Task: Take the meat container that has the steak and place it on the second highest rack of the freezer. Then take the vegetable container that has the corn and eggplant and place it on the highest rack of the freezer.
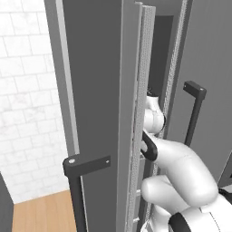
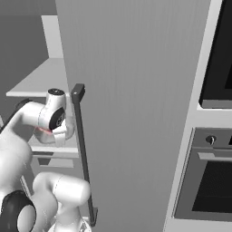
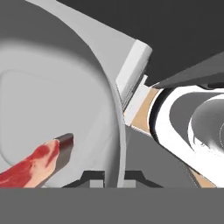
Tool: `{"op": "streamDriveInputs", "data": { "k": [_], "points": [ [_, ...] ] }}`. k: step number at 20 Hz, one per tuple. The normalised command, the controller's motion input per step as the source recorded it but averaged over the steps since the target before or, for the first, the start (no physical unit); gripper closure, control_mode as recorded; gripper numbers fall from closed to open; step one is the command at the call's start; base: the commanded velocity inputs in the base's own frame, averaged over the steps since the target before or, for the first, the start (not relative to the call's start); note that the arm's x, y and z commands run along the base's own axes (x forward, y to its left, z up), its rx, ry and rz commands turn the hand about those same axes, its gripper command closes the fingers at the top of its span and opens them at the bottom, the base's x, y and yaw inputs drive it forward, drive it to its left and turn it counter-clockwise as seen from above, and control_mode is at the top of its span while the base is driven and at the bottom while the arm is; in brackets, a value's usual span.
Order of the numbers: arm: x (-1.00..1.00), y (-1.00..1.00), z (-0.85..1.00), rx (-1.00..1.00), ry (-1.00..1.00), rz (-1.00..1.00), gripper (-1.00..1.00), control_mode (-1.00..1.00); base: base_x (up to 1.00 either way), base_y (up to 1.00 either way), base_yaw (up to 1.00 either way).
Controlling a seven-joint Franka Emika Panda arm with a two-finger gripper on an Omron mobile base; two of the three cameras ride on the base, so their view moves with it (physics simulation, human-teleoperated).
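Currently, what we see:
Arm: we reach our white arm point(image 1: 181, 167) through the gap between the two freezer doors, wrist inside the cabinet.
Freezer: the tall dark grey freezer point(image 2: 136, 113) stands with its doors ajar; in the left base view the open door point(image 1: 95, 90) stands edge-on before us, with a black bar handle point(image 1: 74, 190) at its lower part and another black handle point(image 1: 195, 111) on the door to the right.
Gripper: our gripper point(image 3: 111, 177) is clamped on the broad rim of the meat container point(image 3: 52, 96); the two dark tips sit close together, one on each side of the rim edge.
Meat container: we see it in the hand view as a wide, shallow grey tray, its curved rim running from the top down to our fingertips.
Steak: the red steak point(image 3: 37, 164) lies in the tray's floor at the lower left of the hand view, one end showing, with a dark edge.
Racks: in the right base view, pale grey shelves point(image 2: 38, 81) show inside the freezer, to the left of the door; our wrist point(image 2: 52, 115) hangs between an upper shelf and a lower one, with a patch of red showing just beneath it.
Which rack: we cannot tell.
Oven: a wall oven point(image 2: 206, 186) stands to the right of the freezer.
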Motion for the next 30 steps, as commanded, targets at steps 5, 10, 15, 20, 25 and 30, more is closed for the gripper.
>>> {"op": "streamDriveInputs", "data": {
  "k": [5,10,15,20,25,30],
  "points": [
    [0.36,0.01,-0.83,0.0,0.0,-0.02,1.0,-1.0,0.0,0.0,0.0],
    [0.4,0.05,-0.66,0.0,-0.02,-0.01,1.0,-1.0,0.0,0.0,0.0],
    [0.44,0.27,-0.24,0.0,-0.04,-0.02,1.0,-1.0,0.0,0.0,0.0],
    [0.19,0.27,0.0,0.0,-0.06,-0.04,-1.0,-1.0,0.0,0.0,0.0],
    [-0.88,-0.08,0.6,0.0,-0.24,0.0,-1.0,-1.0,0.0,0.0,0.0],
    [-1.0,-0.15,1.0,0.0,-0.21,0.02,-1.0,-1.0,0.0,0.0,0.0]
  ]
}}
